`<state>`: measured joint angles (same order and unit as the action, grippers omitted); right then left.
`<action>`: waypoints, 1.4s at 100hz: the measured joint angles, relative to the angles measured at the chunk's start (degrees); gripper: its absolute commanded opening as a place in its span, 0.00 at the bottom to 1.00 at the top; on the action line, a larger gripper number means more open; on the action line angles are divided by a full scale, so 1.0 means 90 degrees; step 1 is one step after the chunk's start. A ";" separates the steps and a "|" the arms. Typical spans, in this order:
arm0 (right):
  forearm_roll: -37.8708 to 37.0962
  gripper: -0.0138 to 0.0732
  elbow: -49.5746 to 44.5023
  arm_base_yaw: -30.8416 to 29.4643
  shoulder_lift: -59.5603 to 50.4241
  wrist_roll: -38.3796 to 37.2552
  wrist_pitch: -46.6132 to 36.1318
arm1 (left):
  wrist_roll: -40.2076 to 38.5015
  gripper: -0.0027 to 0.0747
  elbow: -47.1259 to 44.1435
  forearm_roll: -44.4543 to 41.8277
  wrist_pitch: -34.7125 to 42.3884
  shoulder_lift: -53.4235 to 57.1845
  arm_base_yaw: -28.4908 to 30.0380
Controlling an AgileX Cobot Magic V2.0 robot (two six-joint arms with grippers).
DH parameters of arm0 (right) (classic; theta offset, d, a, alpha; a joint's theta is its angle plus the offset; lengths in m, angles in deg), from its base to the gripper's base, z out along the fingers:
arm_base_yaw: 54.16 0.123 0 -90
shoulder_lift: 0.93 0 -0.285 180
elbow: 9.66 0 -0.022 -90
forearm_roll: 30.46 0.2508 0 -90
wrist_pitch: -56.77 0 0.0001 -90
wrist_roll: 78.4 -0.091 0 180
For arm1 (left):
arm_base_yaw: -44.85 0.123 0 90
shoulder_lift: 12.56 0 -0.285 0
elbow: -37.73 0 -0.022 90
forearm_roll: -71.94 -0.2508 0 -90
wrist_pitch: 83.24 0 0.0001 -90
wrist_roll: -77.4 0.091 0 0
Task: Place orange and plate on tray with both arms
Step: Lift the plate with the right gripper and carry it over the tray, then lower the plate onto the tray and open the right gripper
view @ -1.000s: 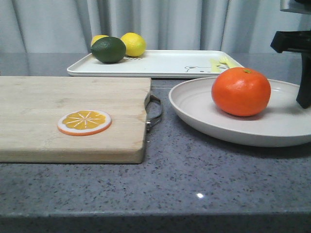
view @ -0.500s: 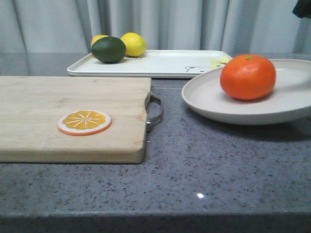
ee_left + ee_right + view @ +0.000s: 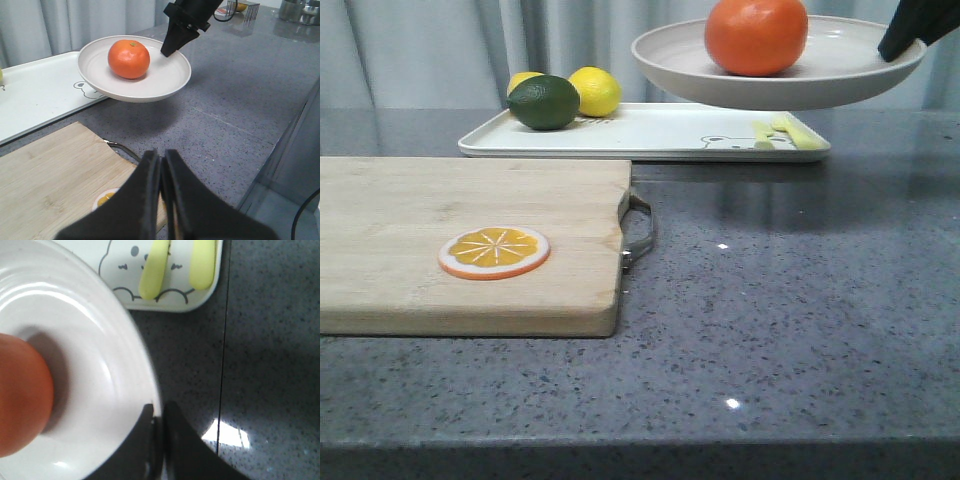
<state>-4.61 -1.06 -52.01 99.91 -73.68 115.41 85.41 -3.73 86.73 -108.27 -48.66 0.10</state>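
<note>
The off-white plate (image 3: 840, 82) hangs in the air above the right part of the white tray (image 3: 660, 130), with the orange (image 3: 756, 34) sitting on it. My right gripper (image 3: 910, 30) is shut on the plate's right rim (image 3: 150, 385); one finger lies inside the plate, the other outside. In the left wrist view the plate (image 3: 165, 80) and orange (image 3: 129, 58) float over the tray's corner (image 3: 45, 95). My left gripper (image 3: 162, 162) is shut on nothing, hovering above the cutting board's edge, well short of the plate.
A wooden cutting board (image 3: 420, 220) with a metal handle (image 3: 638, 230) and an orange slice disc (image 3: 493, 251) lies at the left. A green lime (image 3: 543, 102) and two lemons (image 3: 595, 90) occupy the tray's left end. Yellow cutlery print (image 3: 155, 270) marks its right end.
The plate with the orange has risen off the table and moved left and back, from the right side to above the tray. The board and tray fruit stayed put.
</note>
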 measured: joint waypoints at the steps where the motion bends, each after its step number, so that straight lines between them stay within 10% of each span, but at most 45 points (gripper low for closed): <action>1: 0.0000 0.09 0.0074 0.0012 0.0054 0.0000 0.0001 | 0.0000 0.01 0.0000 0.0000 0.0000 0.0000 0.0000; 85: -0.0022 0.09 0.4783 0.0714 0.3811 -0.0524 0.0457 | 0.0000 0.01 0.0000 0.0000 0.0000 0.0000 0.0000; 140: -0.0066 0.09 0.5442 0.0714 0.4568 -0.0629 -0.0013 | 0.0000 0.01 0.0000 0.0000 0.0000 0.0000 0.0000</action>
<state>-5.20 47.92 -45.58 141.02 -79.35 115.29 85.41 -3.73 86.73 -108.27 -48.66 0.10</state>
